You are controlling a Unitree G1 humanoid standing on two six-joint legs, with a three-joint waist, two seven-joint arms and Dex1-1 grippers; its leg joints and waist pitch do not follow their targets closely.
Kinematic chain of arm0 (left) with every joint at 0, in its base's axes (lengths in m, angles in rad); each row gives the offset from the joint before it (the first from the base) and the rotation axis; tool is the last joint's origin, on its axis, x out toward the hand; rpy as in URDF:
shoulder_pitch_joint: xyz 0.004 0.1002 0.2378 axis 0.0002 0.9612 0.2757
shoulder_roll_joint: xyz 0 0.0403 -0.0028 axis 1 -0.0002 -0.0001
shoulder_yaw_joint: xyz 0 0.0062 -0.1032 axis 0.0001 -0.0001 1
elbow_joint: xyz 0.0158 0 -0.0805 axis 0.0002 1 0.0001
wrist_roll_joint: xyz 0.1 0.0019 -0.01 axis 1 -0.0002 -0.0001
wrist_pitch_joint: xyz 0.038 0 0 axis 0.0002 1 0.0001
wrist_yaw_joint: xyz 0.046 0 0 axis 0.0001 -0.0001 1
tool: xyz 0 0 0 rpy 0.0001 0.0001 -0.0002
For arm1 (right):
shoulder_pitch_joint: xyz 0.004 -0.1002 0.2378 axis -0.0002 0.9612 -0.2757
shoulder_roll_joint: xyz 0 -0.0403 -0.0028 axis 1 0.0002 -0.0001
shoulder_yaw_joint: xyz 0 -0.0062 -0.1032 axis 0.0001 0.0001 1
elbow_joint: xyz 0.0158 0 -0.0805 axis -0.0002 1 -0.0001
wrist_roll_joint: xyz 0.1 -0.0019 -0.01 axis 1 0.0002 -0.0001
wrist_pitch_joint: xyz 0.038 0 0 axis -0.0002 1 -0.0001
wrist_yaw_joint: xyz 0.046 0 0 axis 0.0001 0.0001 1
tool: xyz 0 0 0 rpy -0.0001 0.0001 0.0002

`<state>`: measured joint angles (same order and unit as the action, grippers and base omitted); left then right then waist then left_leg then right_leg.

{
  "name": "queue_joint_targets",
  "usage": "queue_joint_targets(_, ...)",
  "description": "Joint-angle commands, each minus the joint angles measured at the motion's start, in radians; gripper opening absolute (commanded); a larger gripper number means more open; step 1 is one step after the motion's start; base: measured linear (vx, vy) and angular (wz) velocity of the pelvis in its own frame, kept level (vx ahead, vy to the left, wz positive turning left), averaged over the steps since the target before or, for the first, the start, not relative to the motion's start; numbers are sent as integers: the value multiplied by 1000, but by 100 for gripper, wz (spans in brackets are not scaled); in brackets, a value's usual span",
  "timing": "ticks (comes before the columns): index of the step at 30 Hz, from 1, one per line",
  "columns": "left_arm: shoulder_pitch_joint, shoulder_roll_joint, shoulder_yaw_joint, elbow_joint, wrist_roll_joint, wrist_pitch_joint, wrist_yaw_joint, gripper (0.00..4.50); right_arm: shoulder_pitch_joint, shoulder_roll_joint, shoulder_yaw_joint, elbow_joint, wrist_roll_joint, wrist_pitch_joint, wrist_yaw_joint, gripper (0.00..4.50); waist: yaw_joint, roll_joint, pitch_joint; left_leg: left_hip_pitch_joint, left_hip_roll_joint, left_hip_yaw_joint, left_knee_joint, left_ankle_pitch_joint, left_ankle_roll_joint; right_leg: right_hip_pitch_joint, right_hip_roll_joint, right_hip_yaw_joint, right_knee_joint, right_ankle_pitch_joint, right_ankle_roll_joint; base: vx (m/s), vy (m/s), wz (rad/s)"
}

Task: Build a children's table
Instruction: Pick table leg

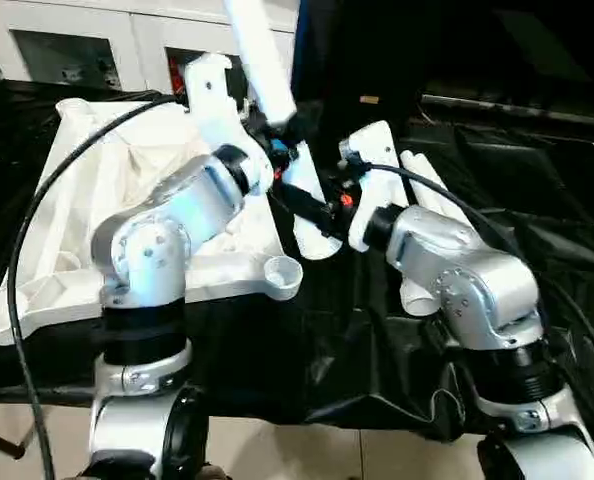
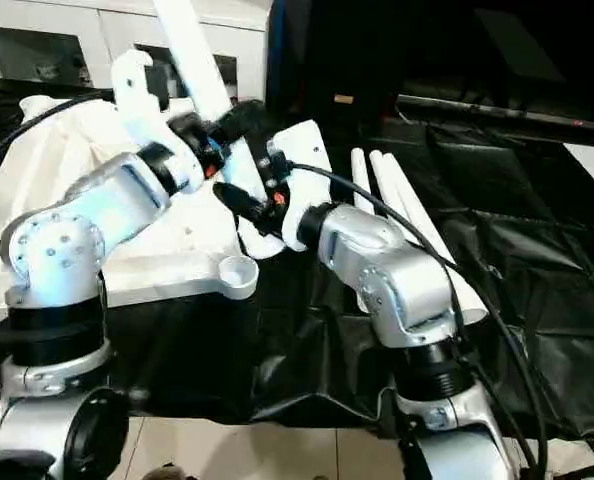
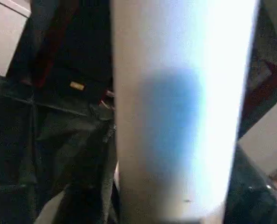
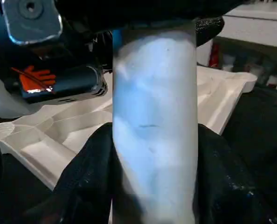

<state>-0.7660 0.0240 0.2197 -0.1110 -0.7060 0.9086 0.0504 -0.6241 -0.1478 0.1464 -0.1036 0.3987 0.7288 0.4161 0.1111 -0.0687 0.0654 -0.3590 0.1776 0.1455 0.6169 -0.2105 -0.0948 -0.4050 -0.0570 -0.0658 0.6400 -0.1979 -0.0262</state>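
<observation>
The white table top [image 1: 72, 275] lies upside down on the black cloth, ribbed underside up, with a round corner socket [image 1: 282, 272] at its near right. One white tapered leg [image 1: 262, 50] stands tilted, and its lower end [image 1: 317, 243] hangs above the cloth just right of that socket. My left gripper [image 1: 277, 135] is closing on the leg's middle. Lower down, my right gripper [image 1: 312, 208] is shut on the same leg [image 4: 155, 140], black fingers on either side. The leg [image 3: 176, 116] sits very close in the left wrist view.
Spare white legs [image 2: 397, 200] lie side by side on the black cloth [image 1: 377, 360] to the right of my right arm. A white glass-door cabinet [image 1: 77, 45] stands behind the table. A black cable [image 1: 22, 250] loops over the left arm.
</observation>
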Motion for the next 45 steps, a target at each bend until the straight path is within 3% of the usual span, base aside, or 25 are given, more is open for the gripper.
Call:
queue_joint_targets(1,-10,9,41,14,24,-20,39,236,-11,-5,-30,-12,-1,-34,-9,191,0,12,-73,-5,35,-7,-72,-22,-35,70,-74,56,-67,-43,-98,0,0,0)
queue_joint_targets(9,-7,7,53,7,17,-31,41,196,-10,2,-37,-11,-1,-29,-12,191,0,18,-71,-2,37,-8,-74,-46,-41,69,-74,56,-69,-52,-106,0,0,0)
queue_joint_targets(12,-7,8,52,8,12,-34,37,195,-8,10,-50,-12,13,-15,-8,261,-1,18,-71,-2,37,-8,-75,-52,-44,69,-75,56,-69,-57,-105,0,0,0)
queue_joint_targets(24,-12,40,30,8,10,-35,-15,192,-18,-26,-87,-16,51,17,34,347,0,22,-73,0,36,-9,-73,-37,-38,71,-72,55,-65,-13,-118,0,0,0)
queue_joint_targets(28,-25,99,-4,3,-38,17,-154,191,-27,-109,-150,-5,154,101,146,348,3,18,-73,1,34,-7,-72,-36,-27,73,-72,56,-65,-19,-122,0,0,0)
queue_joint_targets(30,-28,108,-8,5,-48,26,-176,191,-26,-124,-154,-3,164,107,167,348,4,17,-72,-1,35,-6,-72,-29,-23,72,-73,56,-65,-20,-126,0,0,0)
queue_joint_targets(31,-38,140,-21,10,-61,39,-229,191,-29,-155,-185,5,216,137,223,348,4,15,-74,-1,34,-5,-70,-23,-18,73,-74,56,-65,-16,-135,0,0,0)
queue_joint_targets(35,-64,160,3,28,-121,68,-297,191,-54,-161,-234,37,288,195,252,348,2,14,-74,-4,33,-4,-69,-15,-8,75,-76,54,-65,-41,-163,0,0,0)
queue_joint_targets(39,-84,157,33,49,-163,83,-313,191,-59,-175,-233,42,324,235,280,348,3,18,-73,-2,35,-3,-68,-21,-9,74,-76,54,-68,-64,-170,0,0,0)
queue_joint_targets(45,-99,139,76,74,-234,95,-332,191,-60,-179,-240,37,364,280,298,348,5,15,-75,-3,36,-4,-68,-13,-11,74,-75,53,-69,-58,-171,0,0,0)
